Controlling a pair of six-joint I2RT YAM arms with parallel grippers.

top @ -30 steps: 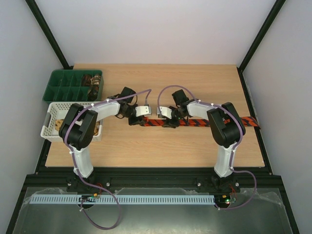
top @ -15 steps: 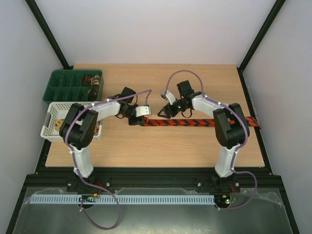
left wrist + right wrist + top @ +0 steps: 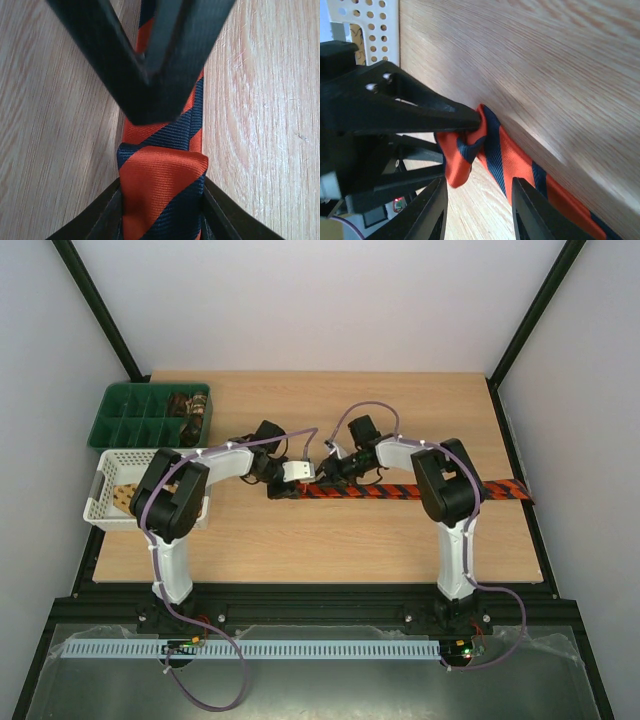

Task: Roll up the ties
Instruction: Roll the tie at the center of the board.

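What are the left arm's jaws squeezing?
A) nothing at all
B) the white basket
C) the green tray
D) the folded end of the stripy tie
D: in the left wrist view, the folded end of the striped tie sits pinched between the jaws of the left gripper.

Left claw (image 3: 161, 212) clamped, right claw (image 3: 477, 212) seemingly parted

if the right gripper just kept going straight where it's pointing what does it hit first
Probably the folded end of the striped tie, just ahead of the right gripper, whose fingers stand apart. The left gripper, clamped on that end, sits right behind; depth is unclear.
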